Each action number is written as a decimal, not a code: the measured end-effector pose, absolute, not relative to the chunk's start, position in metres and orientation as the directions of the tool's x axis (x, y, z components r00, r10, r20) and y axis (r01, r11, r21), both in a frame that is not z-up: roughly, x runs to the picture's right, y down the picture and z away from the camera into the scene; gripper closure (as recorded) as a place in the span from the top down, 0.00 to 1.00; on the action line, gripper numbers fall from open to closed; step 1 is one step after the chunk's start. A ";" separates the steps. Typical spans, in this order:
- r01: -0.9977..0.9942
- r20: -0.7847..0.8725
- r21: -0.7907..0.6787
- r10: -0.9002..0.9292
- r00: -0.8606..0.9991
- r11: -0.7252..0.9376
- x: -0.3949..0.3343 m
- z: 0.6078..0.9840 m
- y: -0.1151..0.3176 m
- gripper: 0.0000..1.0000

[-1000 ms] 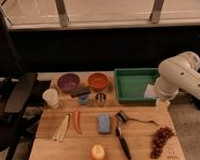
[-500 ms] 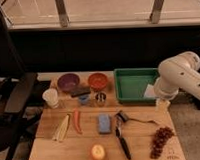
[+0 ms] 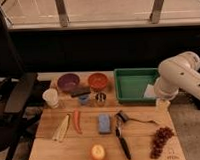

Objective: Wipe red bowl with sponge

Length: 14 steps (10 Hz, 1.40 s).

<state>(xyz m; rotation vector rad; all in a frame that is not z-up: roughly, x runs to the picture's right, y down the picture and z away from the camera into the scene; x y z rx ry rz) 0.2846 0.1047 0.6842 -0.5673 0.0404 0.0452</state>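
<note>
The red bowl (image 3: 98, 80) sits at the back of the wooden table, right of a purple bowl (image 3: 68, 82). The sponge (image 3: 104, 122), a light-blue block, lies flat near the middle of the table, in front of the red bowl. My white arm comes in from the right, and its gripper (image 3: 162, 103) hangs at the table's right edge, beside the green tray (image 3: 125, 88). It is open, holds nothing, and is well to the right of both sponge and bowl.
A white cup (image 3: 50, 97), a small blue cup (image 3: 84, 99) and a metal cup (image 3: 100, 98) stand in front of the bowls. The tray is empty. A black brush (image 3: 122, 136), grapes (image 3: 160, 140), a yellow fruit (image 3: 98, 152) and a red pepper (image 3: 77, 120) are spread along the front.
</note>
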 end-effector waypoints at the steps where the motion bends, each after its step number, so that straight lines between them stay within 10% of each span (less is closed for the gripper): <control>1: -0.054 -0.051 -0.536 0.032 0.998 0.842 0.285 0.684 0.105 0.65; 14: 0.302 0.229 -0.508 -0.211 0.950 0.807 0.189 0.684 0.112 0.65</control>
